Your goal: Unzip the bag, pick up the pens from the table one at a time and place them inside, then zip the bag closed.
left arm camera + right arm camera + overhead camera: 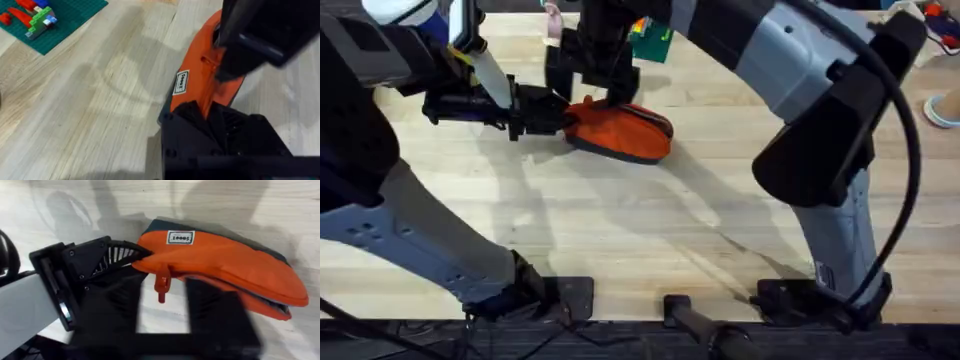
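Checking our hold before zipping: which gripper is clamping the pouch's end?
The left gripper, pinching the bag by its end; the right gripper straddles the red pull.

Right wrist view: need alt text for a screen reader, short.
An orange bag with a dark base lies on the wooden table, one end clamped by the left gripper. A small red zipper pull hangs near that end, between the right gripper's open fingers.

robot lab bench, 2 arms clamped to a butcher-block table [640,230], green brick baseplate [55,22]
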Available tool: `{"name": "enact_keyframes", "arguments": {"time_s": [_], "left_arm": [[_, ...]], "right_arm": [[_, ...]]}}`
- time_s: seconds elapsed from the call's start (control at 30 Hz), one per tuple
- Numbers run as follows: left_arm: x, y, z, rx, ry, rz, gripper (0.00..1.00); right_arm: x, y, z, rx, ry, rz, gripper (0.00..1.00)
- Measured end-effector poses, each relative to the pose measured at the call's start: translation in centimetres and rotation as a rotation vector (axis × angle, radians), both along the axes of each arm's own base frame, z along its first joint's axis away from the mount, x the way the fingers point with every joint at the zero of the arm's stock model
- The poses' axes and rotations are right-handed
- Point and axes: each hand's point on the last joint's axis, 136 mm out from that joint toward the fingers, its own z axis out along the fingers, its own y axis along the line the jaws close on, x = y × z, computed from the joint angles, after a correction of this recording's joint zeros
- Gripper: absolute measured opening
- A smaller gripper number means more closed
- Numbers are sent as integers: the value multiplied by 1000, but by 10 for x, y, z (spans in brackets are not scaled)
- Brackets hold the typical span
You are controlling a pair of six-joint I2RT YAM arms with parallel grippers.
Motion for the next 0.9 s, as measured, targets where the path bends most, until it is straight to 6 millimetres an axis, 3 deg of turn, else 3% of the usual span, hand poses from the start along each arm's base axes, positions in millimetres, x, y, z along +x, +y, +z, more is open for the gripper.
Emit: {"name": "enact_keyframes", "arguments": {"time_s": [0.1, 0.13, 0.17, 0.57, 0.9], "left_arm": [[0, 0, 0, 0, 0, 0, 42], [0, 0, 0, 0, 0, 0, 42], [0, 0, 0, 2, 0, 0, 42], [-1, 1, -2, 9, 4, -2, 42], [-1, 0, -1, 3, 4, -2, 41]], "right_arm": [[0, 0, -6, -7, 10, 0, 162], [0, 1, -8, -7, 17, -5, 72], [0, 2, -11, -7, 22, -5, 46], [-5, -2, -14, -21, 52, -3, 33], [-9, -46, -21, -109, 164, -44, 33]]}}
